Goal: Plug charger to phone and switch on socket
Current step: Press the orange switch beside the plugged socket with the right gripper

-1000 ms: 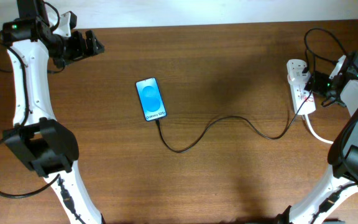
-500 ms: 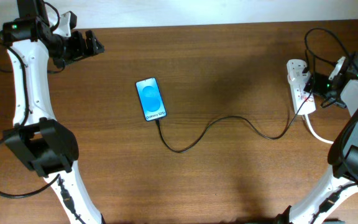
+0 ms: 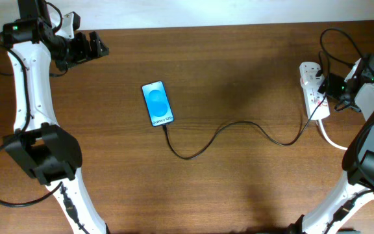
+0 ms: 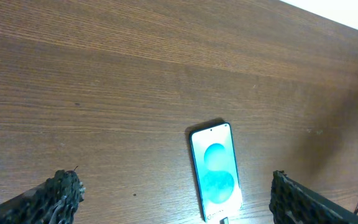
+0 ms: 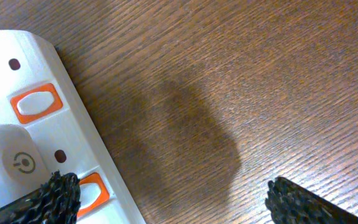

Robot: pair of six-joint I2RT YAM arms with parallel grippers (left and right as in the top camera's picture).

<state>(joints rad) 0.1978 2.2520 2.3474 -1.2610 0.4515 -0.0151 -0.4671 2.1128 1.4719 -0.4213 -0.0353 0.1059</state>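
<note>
The phone (image 3: pixel 158 104) lies flat with its blue screen lit, left of the table's middle; it also shows in the left wrist view (image 4: pixel 216 171). The thin black charger (image 3: pixel 239 125) runs from the phone's near end in a wavy line to the white socket (image 3: pixel 312 88) at the right. Its plug tip (image 4: pixel 226 219) sits at the phone's end. My left gripper (image 3: pixel 99 45) is open and empty at the far left, well away from the phone. My right gripper (image 3: pixel 334 87) is open beside the socket (image 5: pixel 36 143). One finger (image 5: pixel 51 199) lies over a red switch (image 5: pixel 93 190).
A second red switch (image 5: pixel 36 102) and a white adapter with a power symbol (image 5: pixel 8 165) sit on the socket. The socket's thick white cord (image 3: pixel 330 139) curves off towards the right arm. Both arms' black cables hang along the table's sides.
My right gripper has stayed still beside the socket. The phone, the charger and my left arm have not moved.
</note>
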